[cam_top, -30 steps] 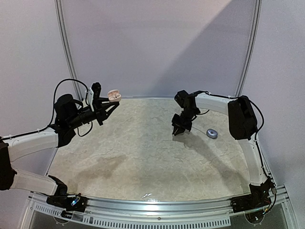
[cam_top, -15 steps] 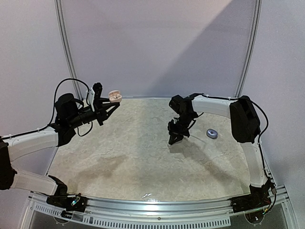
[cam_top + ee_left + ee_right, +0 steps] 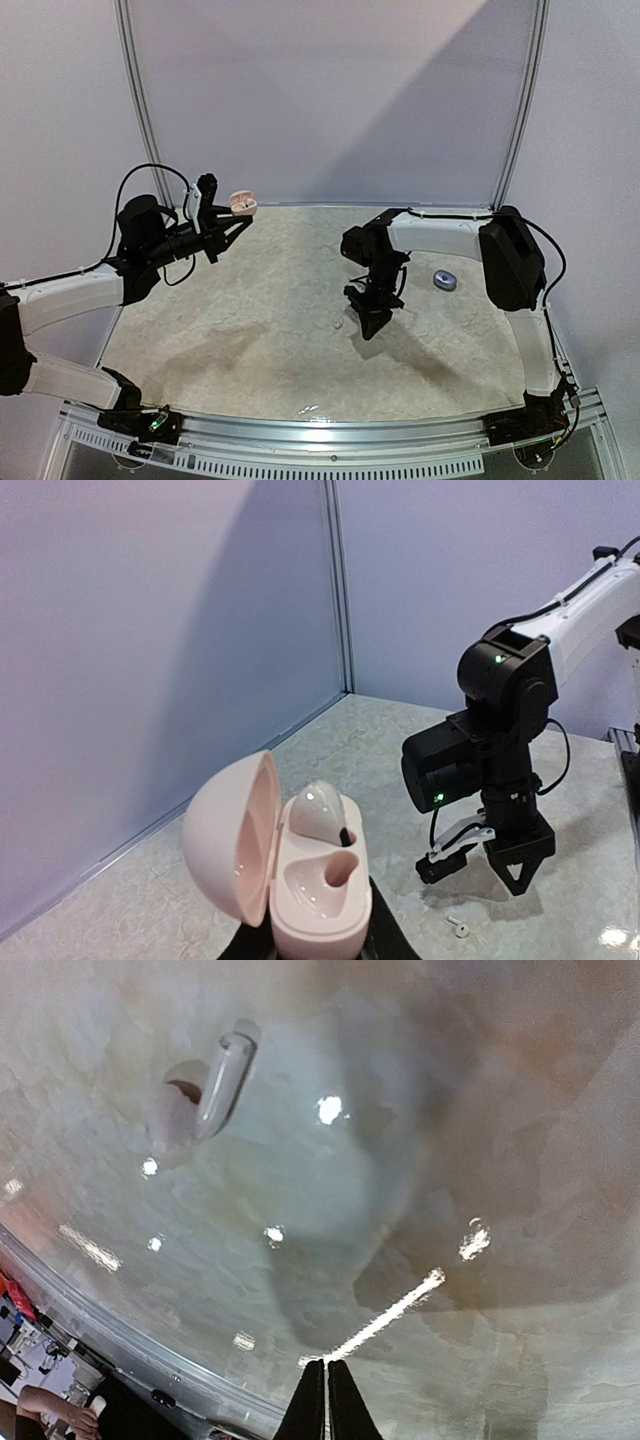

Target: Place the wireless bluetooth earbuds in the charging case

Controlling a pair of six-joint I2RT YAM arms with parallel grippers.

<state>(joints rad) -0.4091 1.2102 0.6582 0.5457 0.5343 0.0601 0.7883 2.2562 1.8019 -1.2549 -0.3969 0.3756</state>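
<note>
Swinging inward across the table [image 3: 250,340], the right gripper [image 3: 370,322] now points down at its middle, jaws pressed together on nothing, just beside one loose earbud [image 3: 338,322]. The left gripper [image 3: 232,216] pinches the one open pink charging case [image 3: 300,875] aloft, a second earbud [image 3: 320,810] seated inside.

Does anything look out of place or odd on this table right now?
Yes. One loose earbud lies on the table, near the shut right gripper, instead of in its case. The open pink case, held up by the left gripper, holds the other earbud beside an empty socket.
</note>
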